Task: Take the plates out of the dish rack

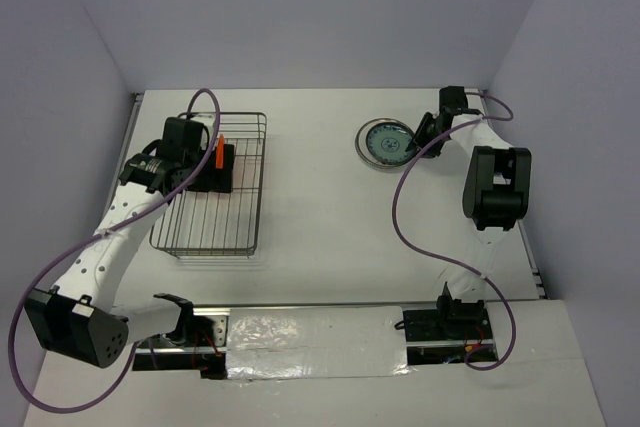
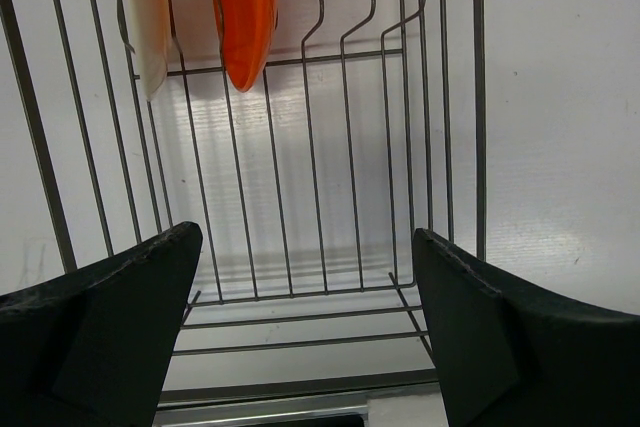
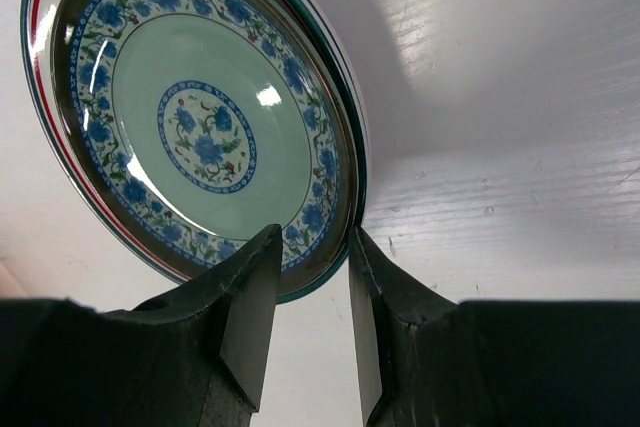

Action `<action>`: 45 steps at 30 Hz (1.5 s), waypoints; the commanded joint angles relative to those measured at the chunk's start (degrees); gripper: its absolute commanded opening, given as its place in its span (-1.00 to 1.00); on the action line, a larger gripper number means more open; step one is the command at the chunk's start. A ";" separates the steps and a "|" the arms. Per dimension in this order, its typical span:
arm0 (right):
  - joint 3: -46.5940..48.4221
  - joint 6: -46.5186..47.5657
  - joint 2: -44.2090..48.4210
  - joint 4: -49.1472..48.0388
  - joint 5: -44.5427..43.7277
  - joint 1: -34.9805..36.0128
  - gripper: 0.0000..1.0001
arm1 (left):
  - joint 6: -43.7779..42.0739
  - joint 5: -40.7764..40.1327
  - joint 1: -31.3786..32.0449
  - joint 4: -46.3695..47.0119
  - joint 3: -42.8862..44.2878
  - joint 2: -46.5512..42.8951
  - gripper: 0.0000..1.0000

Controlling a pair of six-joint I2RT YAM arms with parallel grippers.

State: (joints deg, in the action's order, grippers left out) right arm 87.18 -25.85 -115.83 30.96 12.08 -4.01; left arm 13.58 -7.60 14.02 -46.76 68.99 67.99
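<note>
Top view: teal plate (image 1: 386, 141) lies on the worktop well right of the rack (image 1: 212, 187), its rim next to the right hand (image 3: 307, 292). Left hand (image 2: 305, 332), spread wide, hovers over the rack, where orange plate (image 2: 245, 7) and cream plate (image 2: 148, 12) remain.

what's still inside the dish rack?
Two plates stand upright in the dish rack: an orange plate and a cream plate. The other slots in the left wrist view are bare. From above, the left arm covers part of the rack.

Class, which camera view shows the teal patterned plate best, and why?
The right wrist view: the teal plate fills the frame, its blue flower pattern clear. The top view shows it small and partly hidden by the arm; the left wrist view misses it.
</note>
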 commanded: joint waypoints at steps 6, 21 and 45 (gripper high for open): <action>0.89 -0.43 1.75 -1.25 1.46 -0.12 -0.19 | -0.93 0.39 -0.49 0.53 -0.17 -1.19 0.99; -2.10 -1.31 0.17 -3.27 -0.29 0.32 -0.18 | -1.46 0.39 -0.66 0.45 -0.79 -1.01 0.99; -2.01 -6.58 -3.61 -5.39 -3.46 1.46 -0.51 | -1.72 -0.84 -0.84 -0.35 1.06 -0.66 0.99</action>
State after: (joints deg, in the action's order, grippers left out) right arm 85.47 -30.70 -118.24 24.51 12.36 -2.85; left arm 13.21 -7.73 13.56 -47.46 68.25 67.99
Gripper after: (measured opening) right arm 0.269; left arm 0.994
